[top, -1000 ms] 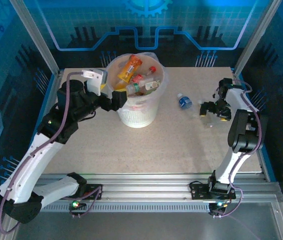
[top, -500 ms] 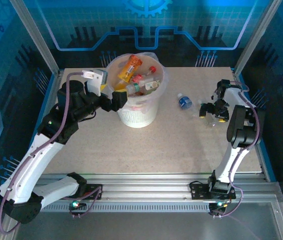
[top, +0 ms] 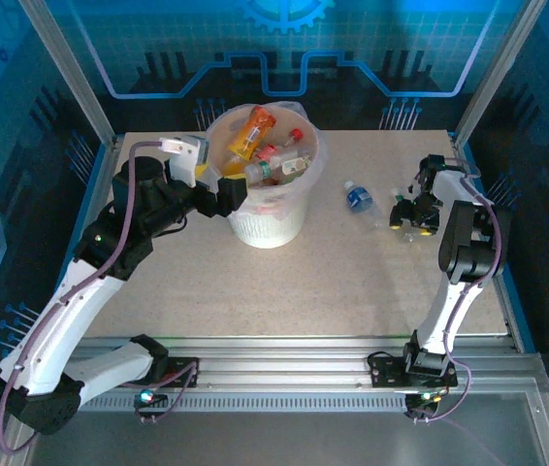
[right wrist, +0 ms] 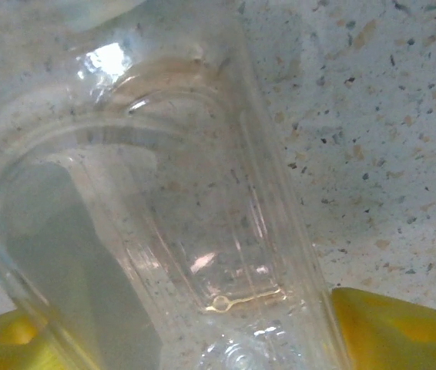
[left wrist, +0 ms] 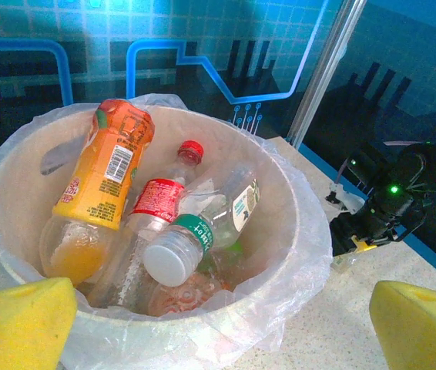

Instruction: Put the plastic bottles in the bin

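Pickup step in hand: right pincer point(top: 411, 216) straddles clear bottle point(right wrist: 202, 231) lying between its jaws on table point(top: 304, 282), firmness of grip not discernible; left pincer point(top: 228, 192) gapes wide just before bin point(top: 265, 228); next move probably needs firm closure, lift, carry to bin.

Bin point(top: 265, 218) sits far-centre on the table point(top: 255, 282), bottles point(left wrist: 110, 177) heaped inside; one bottle point(top: 357, 197) lies right of it, another bottle point(right wrist: 202, 231) further right at the right claw point(top: 405, 216)
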